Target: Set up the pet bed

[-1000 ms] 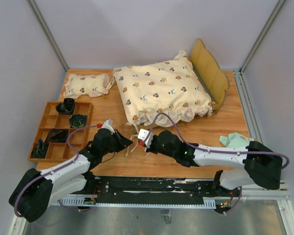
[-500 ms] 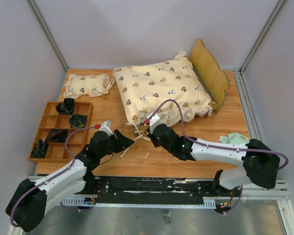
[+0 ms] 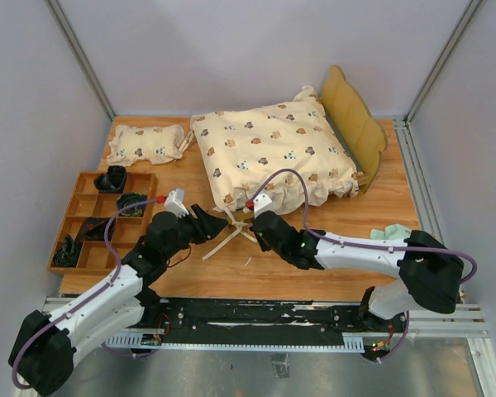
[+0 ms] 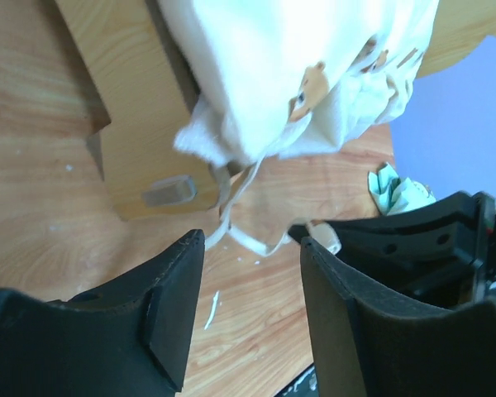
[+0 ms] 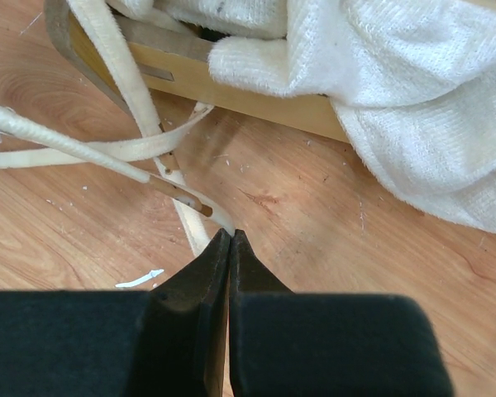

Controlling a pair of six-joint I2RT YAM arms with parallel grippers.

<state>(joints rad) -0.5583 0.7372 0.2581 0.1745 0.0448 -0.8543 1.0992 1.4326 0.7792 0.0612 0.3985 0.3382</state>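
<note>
With the left gripper (image 4: 251, 238) parted and empty just beside the cream ribbon tie (image 5: 58, 142) nipped in the closed right gripper (image 5: 230, 236), could drag the cream bear-print ruffled quilt (image 3: 273, 157) askew on the light-wood wavy-headboard pet bed (image 3: 353, 124) at the far middle of the wooden table (image 3: 372, 211) if pulled hard

Both arms are bolted to a black base plate (image 3: 256, 313). The left arm (image 3: 107, 294) and right arm (image 3: 364, 252) have white link shells and bulky black joint housings. At the end away from the plate, a purple cable (image 3: 109, 240) loops to a red plug (image 3: 159, 199) beside a small white camera block (image 3: 175, 198). A green light (image 3: 304, 245) glows on the right arm. The left gripper (image 4: 250, 241) and right gripper (image 5: 230, 233) have matte black, wedge-shaped fingers (image 4: 169, 306).
</note>
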